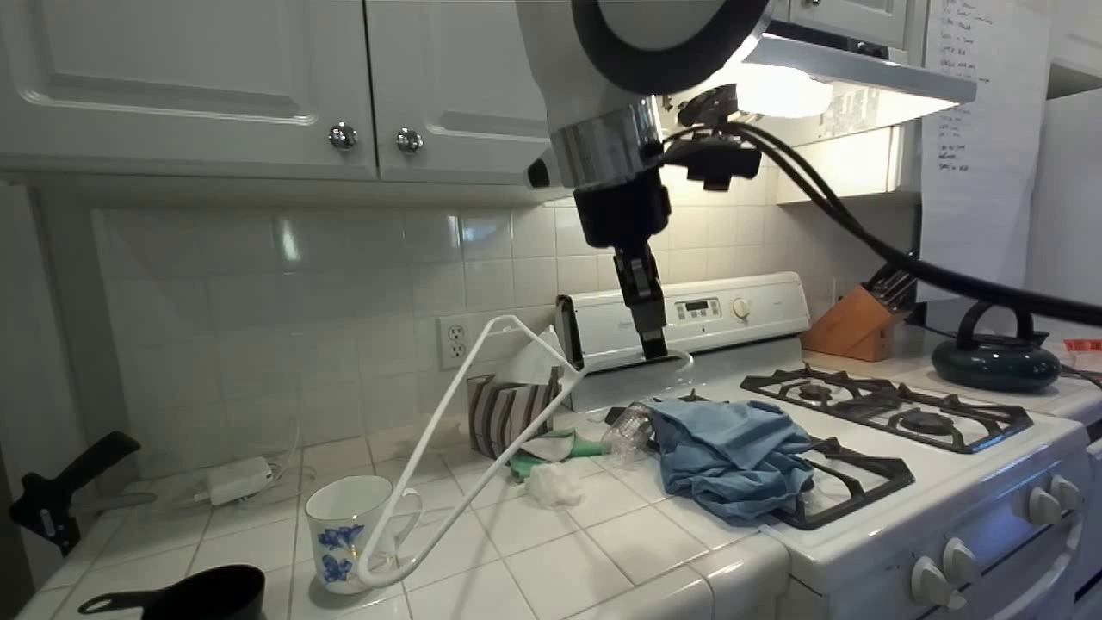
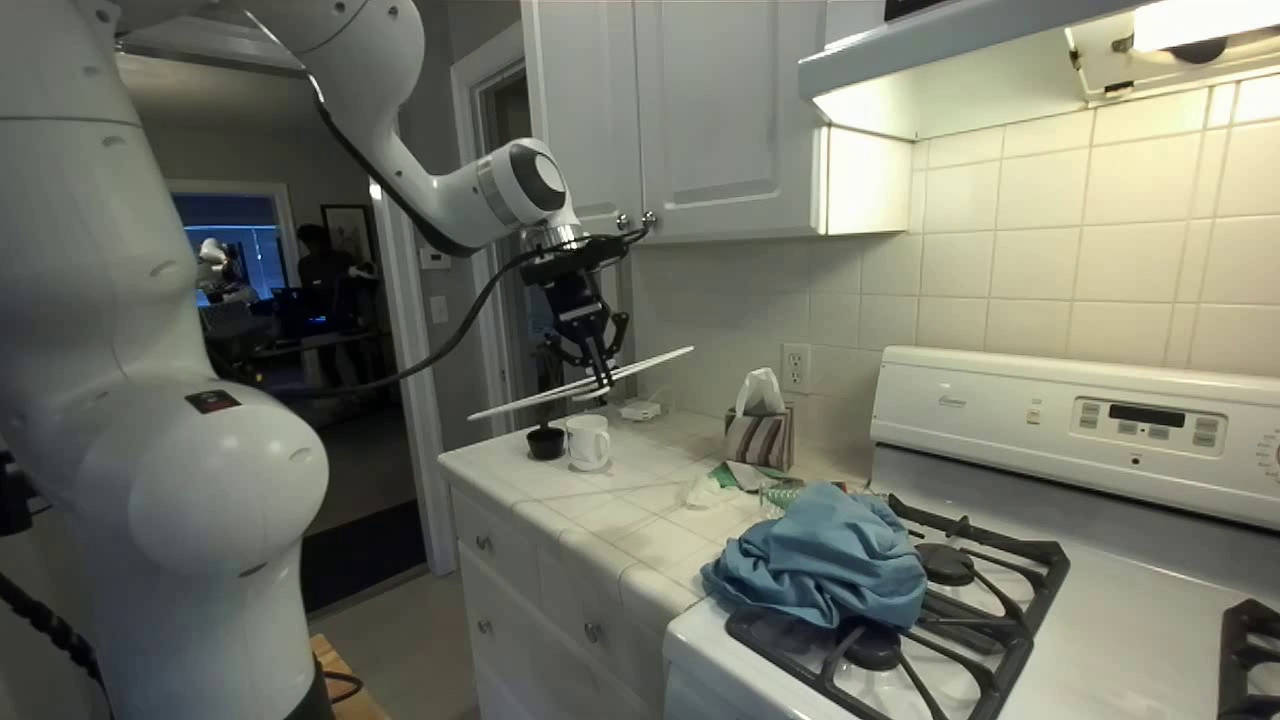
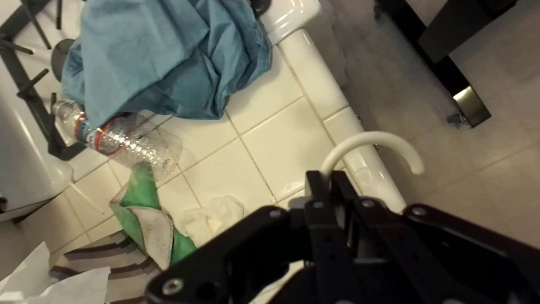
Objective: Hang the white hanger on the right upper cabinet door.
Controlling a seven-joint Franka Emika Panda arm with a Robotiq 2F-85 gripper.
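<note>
The white hanger [image 1: 428,437] is a triangular frame with a curved hook. My gripper [image 1: 656,351] is shut on the neck of the hook, pointing down, and holds the hanger in the air above the counter. In an exterior view the hanger [image 2: 650,362] shows nearly edge-on and tilted below my gripper [image 2: 603,380]. In the wrist view the hook [image 3: 375,137] sticks out past the fingertips [image 3: 329,177]; the triangular body is hidden. The right upper cabinet door [image 1: 461,95] is shut, with a round knob [image 1: 409,140]. The door [image 2: 735,110] is above the gripper's height.
A floral mug [image 1: 340,525] and a small black pan [image 1: 207,594] stand on the counter under the hanger. A tissue box [image 1: 508,418], a plastic bottle [image 3: 126,139] and a blue cloth [image 1: 732,456] lie nearby. The range hood [image 1: 869,77] juts out beside the cabinet.
</note>
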